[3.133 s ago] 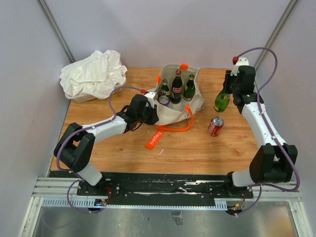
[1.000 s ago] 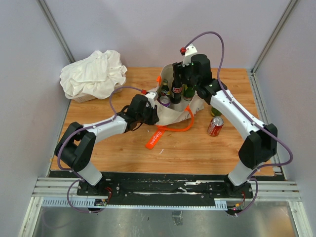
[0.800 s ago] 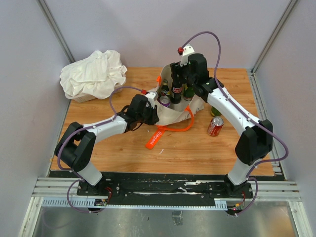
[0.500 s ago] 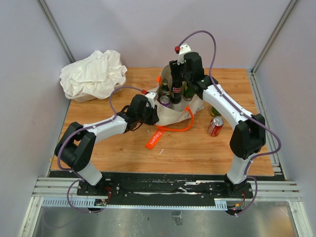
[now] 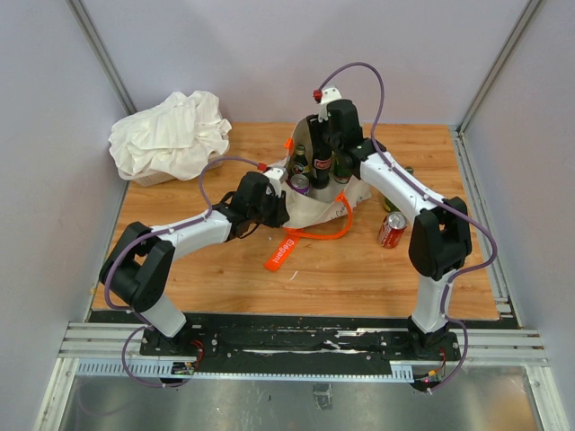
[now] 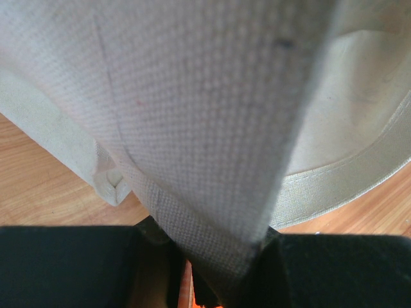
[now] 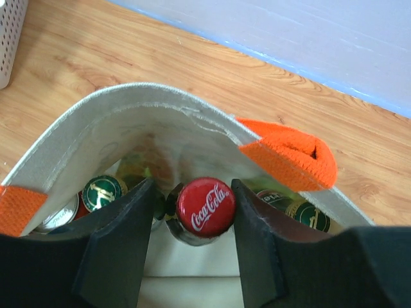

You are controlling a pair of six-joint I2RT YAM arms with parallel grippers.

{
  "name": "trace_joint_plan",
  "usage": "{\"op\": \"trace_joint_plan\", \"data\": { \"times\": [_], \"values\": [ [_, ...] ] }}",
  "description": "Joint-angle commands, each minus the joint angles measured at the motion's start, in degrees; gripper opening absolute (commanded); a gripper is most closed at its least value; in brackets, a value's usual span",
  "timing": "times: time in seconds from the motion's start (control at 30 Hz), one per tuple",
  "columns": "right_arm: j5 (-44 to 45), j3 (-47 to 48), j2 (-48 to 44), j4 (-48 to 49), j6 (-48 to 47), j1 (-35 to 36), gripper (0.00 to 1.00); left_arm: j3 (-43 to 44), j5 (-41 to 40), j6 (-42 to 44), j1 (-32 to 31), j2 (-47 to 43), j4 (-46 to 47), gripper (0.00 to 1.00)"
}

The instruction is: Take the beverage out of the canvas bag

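Four drinks sit in the canvas bag (image 5: 316, 205), at the far middle of the worktop (image 5: 225, 278).

Far left corner: white cloth bundle (image 5: 169, 133), heaped.

Left jaws are pressed together, pinching the bag's near-left wall. The left wrist view is filled with beige weave running down between the fingers.

The bag's mouth is open, with an orange handle (image 7: 289, 157) at the rim. An orange strap (image 5: 316, 235) trails on the worktop toward the near edge.

Inside, left to right:
- can (image 5: 298, 183), set low
- green-capped bottle (image 5: 299, 162)
- cola bottle (image 7: 205, 206), upright at centre, red cap up
- second green bottle (image 5: 342, 168), against the right wall

Right jaws are spread, one finger on either side of the red cap and close to it. Whether they touch it cannot be told.

Toward the right edge, outside the bag: a loose green bottle (image 5: 389, 206), mostly hidden behind the right arm, and a red can (image 5: 393, 230) just nearer.
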Motion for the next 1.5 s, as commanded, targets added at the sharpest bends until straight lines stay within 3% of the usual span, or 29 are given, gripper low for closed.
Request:
{"op": "trace_joint_plan", "data": {
  "times": [0.0, 0.07, 0.1, 0.13, 0.47, 1.0, 1.27, 1.47],
  "values": [
    [1.3, 2.6, 2.3, 3.0, 0.8, -1.8, 0.46, 0.9, 1.2, 1.1, -0.9, 1.8, -4.3, 0.11],
    [1.1, 2.9, 3.0, 2.9, 0.7, -2.0, 0.33, 0.9, 1.0, 1.1, -0.9, 1.9, -4.3, 0.11],
    [1.5, 2.9, 3.1, 2.8, 0.7, -2.1, 0.07, 1.0, 1.0, 1.1, -0.9, 1.9, -4.4, 0.11],
    [1.8, 2.5, 3.0, 2.9, 0.9, -2.1, 0.02, 1.1, 0.9, 1.0, -0.9, 1.9, -4.4, 0.11],
    [-4.7, 2.7, -1.5, 5.2, -2.4, -1.9, 0.01, 0.9, 0.7, 1.4, -0.9, 2.5, -3.9, 0.11],
    [-7.4, 22.5, -9.4, -1.7, -9.7, -0.9, 0.01, 2.0, 1.4, 1.6, -0.9, 3.4, -3.2, 0.11],
    [2.1, 17.0, -20.1, 3.2, -15.1, -2.0, 0.01, 1.7, 1.7, 1.5, -0.9, 3.2, -2.7, 0.11],
    [7.4, 8.8, -28.3, 6.7, -14.7, -8.8, 0.01, 0.9, 2.0, 1.4, -0.9, 2.7, -2.3, 0.11]
  ]
}}
